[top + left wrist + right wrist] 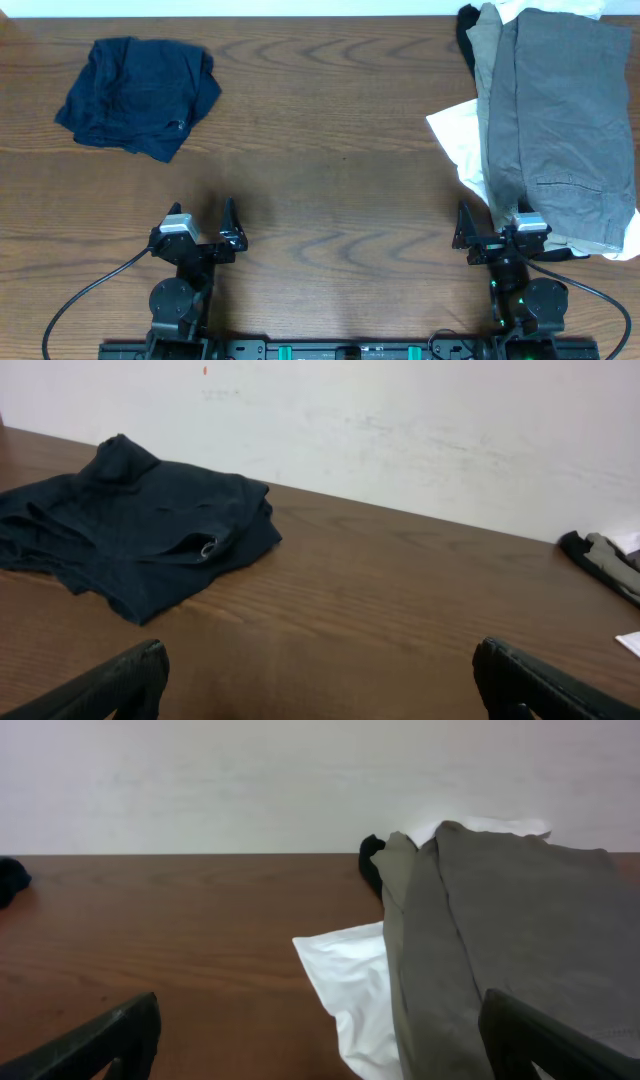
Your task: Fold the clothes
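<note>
A crumpled dark navy garment with a small pale tag lies at the table's far left; it also shows in the left wrist view. A pile of clothes lies at the right: a grey garment on top, a white one under it, a black one at the back. The right wrist view shows the grey, white and black ones. My left gripper is open and empty near the front edge. My right gripper is open and empty, at the near edge of the pile.
The wooden table runs to a white wall at the back. The arm bases and cables sit along the front edge.
</note>
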